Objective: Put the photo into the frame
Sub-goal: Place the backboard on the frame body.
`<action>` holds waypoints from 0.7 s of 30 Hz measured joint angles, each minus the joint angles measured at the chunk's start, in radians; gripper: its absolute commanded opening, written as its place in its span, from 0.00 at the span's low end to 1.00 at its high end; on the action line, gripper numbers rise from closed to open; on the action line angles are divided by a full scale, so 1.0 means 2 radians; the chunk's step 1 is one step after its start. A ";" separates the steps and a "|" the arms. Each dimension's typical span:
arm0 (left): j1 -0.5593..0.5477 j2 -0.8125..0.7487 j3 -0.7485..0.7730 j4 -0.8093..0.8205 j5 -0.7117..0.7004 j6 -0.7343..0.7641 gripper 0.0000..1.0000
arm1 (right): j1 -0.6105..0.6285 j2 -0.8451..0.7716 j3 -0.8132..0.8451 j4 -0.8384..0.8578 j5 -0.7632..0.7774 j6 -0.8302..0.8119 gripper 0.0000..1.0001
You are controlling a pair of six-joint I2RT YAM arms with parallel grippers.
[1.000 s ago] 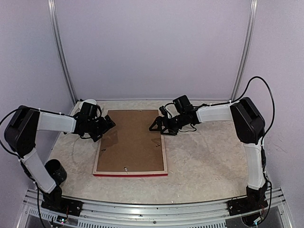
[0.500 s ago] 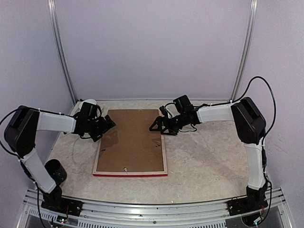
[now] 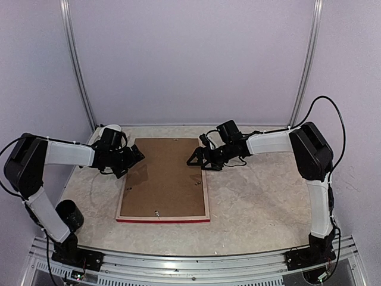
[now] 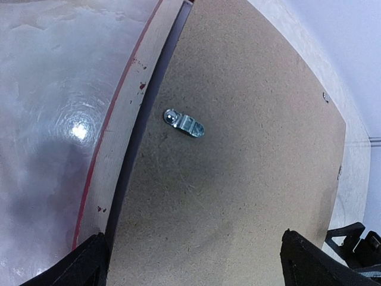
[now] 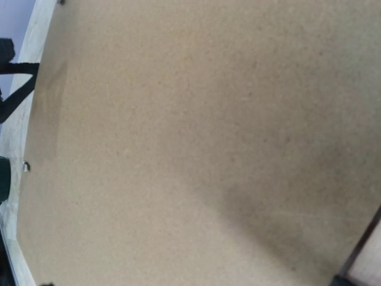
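The frame [image 3: 206, 192] lies face down on the table, its pale wood back up and its red edge toward me. A brown backing board [image 3: 164, 179] sits inside it. The photo is hidden. My left gripper [image 3: 136, 156] hovers open over the frame's left rail, near the far corner. In the left wrist view its fingertips [image 4: 89, 262] straddle the rail [image 4: 122, 143] and the board [image 4: 238, 155]. My right gripper [image 3: 196, 159] is open over the right rail's far end. Only its fingertips show at the bottom edge of the right wrist view, which the board [image 5: 178, 149] fills.
A small metal turn clip [image 4: 184, 124] lies on the board near the left rail. A white round object [image 3: 111, 128] sits behind the left gripper at the back wall. Marble tabletop [image 3: 262, 196] stretches to the frame's right. Walls close in on three sides.
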State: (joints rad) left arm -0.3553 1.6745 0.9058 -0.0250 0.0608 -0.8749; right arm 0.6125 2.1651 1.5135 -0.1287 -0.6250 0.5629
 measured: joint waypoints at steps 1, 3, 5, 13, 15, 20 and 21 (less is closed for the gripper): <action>-0.001 0.000 0.000 -0.003 0.000 0.001 0.99 | 0.000 0.000 0.000 0.000 0.000 0.000 0.99; -0.003 0.000 0.000 -0.009 -0.003 0.001 0.99 | 0.001 0.000 0.000 0.000 0.000 0.000 0.99; -0.005 0.000 0.000 -0.014 -0.005 0.002 0.99 | 0.001 0.000 0.000 0.000 0.000 0.000 0.99; -0.008 0.000 0.009 -0.031 -0.012 0.006 0.99 | 0.002 -0.001 0.000 -0.001 0.000 -0.002 0.99; -0.009 0.001 0.015 -0.039 -0.018 0.008 0.99 | 0.002 -0.001 0.000 -0.001 0.000 -0.003 0.99; -0.017 0.006 0.035 -0.060 -0.038 0.019 0.99 | 0.002 -0.001 0.000 -0.002 0.001 -0.006 0.99; -0.019 0.009 0.039 -0.064 -0.042 0.022 0.99 | 0.002 -0.001 0.000 -0.002 0.001 -0.006 0.99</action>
State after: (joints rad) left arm -0.3935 1.6920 0.9848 -0.1528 -0.0238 -0.8318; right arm 0.6174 2.1635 1.5135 -0.1333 -0.6235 0.5503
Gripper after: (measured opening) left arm 0.989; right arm 0.993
